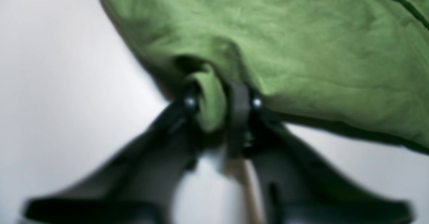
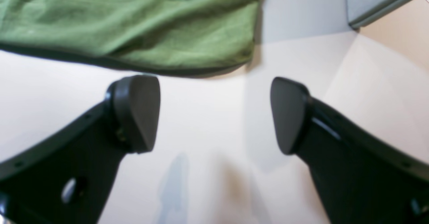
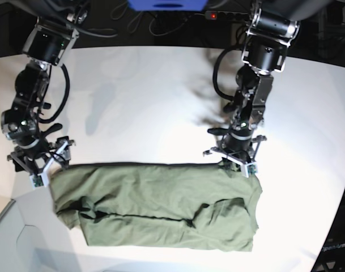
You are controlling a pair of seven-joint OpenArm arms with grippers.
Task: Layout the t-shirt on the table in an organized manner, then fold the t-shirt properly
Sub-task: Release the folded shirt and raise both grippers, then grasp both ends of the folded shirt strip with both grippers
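Now the shirt (image 3: 161, 207) lies folded lengthwise on the white surface (image 3: 149, 102). Left hand (image 1: 219, 103) pinches a bunch of its edge; right hand (image 2: 214, 115) hangs spread wide beside its other end.

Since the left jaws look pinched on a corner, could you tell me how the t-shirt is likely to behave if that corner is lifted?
The t-shirt will probably drape and sag, since it lies wrinkled and bunches into a soft roll in the left gripper. It likely trails across the table rather than rising whole, with only one corner pinched. It looks light, thin cloth, so the fold may slip.
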